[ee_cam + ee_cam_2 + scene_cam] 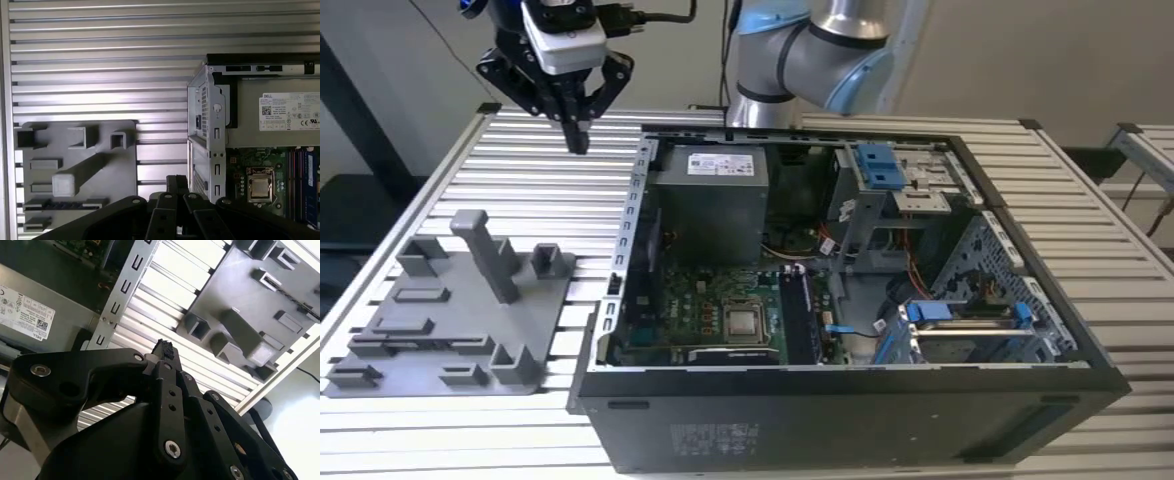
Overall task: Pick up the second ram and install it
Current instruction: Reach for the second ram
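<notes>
While it hovers above the slatted table [520, 190], the end effector [576, 140] is clenched.

Soft, even light fills the exterior view. The slatted desk [434, 170] gleams pale, and the grey tray [420, 335] throws only a faint shadow onto it. The inside of the computer case [854, 420] is dimmer, and its black front wall is nearly featureless. In the second wrist view the black end effector [165, 347] carries a dull sheen along its links, and the corner beyond the desk's edge is washed out to white. In the first wrist view the desk's slats show as bright bands split by thin dark grooves.
</notes>
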Controlling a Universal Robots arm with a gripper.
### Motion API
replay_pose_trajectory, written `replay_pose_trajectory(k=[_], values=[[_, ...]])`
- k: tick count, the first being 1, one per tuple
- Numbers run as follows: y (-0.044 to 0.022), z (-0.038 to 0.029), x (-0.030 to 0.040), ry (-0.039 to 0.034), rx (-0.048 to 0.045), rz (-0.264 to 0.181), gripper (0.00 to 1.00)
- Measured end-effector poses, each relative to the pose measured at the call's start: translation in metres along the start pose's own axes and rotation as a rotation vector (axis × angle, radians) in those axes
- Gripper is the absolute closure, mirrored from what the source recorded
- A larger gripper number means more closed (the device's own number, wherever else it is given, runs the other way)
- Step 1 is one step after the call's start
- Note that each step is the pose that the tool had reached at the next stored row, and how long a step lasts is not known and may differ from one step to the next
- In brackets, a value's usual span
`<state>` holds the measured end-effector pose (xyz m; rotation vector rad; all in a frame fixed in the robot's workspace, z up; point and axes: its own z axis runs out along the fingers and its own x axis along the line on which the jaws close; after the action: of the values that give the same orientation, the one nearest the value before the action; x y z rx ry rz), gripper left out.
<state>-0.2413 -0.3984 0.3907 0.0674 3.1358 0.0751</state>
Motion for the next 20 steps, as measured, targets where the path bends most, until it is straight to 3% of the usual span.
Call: replay_pose_trajectory(k=[11, 20], values=[[-0.0009, 0.0004, 0.0204, 0.0169, 0.0007, -0.004, 0.89], [-0.0015, 0.0004, 0.0342, 0.0233, 0.001, -0.007, 0.89]])
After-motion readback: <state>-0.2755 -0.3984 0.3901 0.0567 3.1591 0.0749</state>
